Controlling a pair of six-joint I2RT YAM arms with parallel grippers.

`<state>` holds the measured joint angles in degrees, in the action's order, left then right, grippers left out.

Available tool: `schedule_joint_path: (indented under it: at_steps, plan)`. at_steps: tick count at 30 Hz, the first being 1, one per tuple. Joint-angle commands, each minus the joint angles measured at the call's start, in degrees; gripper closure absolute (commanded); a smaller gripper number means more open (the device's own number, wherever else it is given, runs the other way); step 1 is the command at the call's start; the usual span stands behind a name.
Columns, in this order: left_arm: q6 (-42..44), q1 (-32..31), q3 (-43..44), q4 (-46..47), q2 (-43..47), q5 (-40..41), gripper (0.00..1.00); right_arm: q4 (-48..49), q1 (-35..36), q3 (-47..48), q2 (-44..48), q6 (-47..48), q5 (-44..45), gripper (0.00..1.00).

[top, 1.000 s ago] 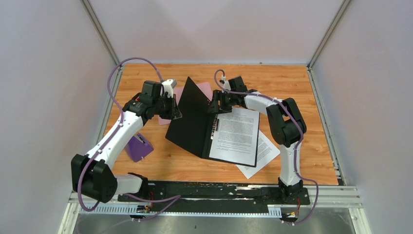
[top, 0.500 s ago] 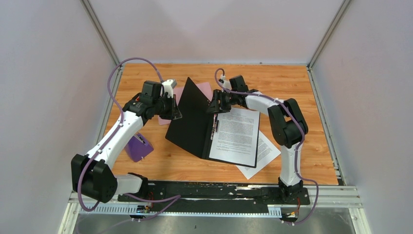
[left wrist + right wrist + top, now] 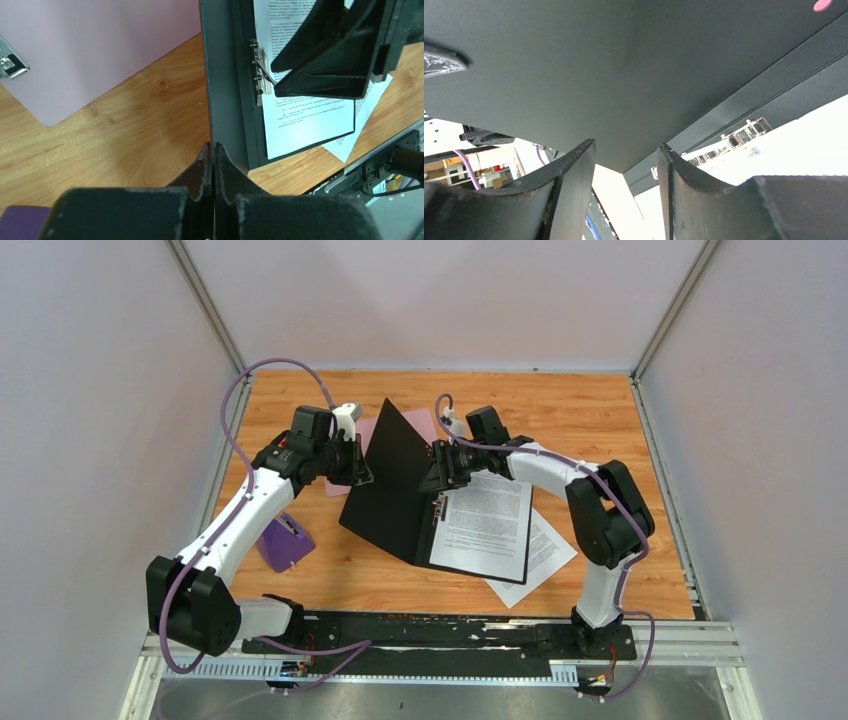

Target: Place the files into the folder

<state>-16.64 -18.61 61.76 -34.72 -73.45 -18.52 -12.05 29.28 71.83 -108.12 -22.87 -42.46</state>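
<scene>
1. Top view: the left gripper [image 3: 358,468] is pinched tight on the raised cover's far edge, holding the black folder [image 3: 395,490] open at mid-bench [image 3: 600,410]. Over the last second the right gripper [image 3: 437,477] has risen and moved toward the near side, at the far end of the folder's spine, by the clip. This looks like a move to work the clip. One file [image 3: 490,520] lies inside on the flat leaf. The second file [image 3: 548,558] lies on the bench toward the near right corner, partly under the folder, so the task looks half done.
2. Left wrist: the fingers [image 3: 206,165] meet on the cover's edge [image 3: 220,75]. The metal clip [image 3: 257,72] sits at the tips of the right gripper [image 3: 272,77].
3. Right wrist: the jaws stand partly apart with nothing clamped between them, over the cover's inner face. The clip [image 3: 734,137] and the white filed sheet [image 3: 809,145] lie just ahead.
</scene>
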Motion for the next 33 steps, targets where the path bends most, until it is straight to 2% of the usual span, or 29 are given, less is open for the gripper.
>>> schedule_joint_path:
  at_steps: [1,12,24,33]
  plan:
    - [1.2,-0.1,-0.7,1.0,1.4,1.0,1.00,-1.3,-0.2,-1.0,6.2,-0.8,3.3,0.53]
    - [0.9,-0.2,-0.6,1.0,1.9,2.5,1.00,-5.2,1.0,-2.0,8.4,-7.6,14.9,0.62]
    - [1.2,-0.1,-0.7,0.7,2.8,4.8,1.00,-6.6,3.8,2.0,1.6,-8.7,15.6,0.70]
    - [1.3,-0.1,-0.7,0.4,3.0,5.3,1.00,-7.9,4.7,1.2,1.1,-7.6,15.6,0.77]
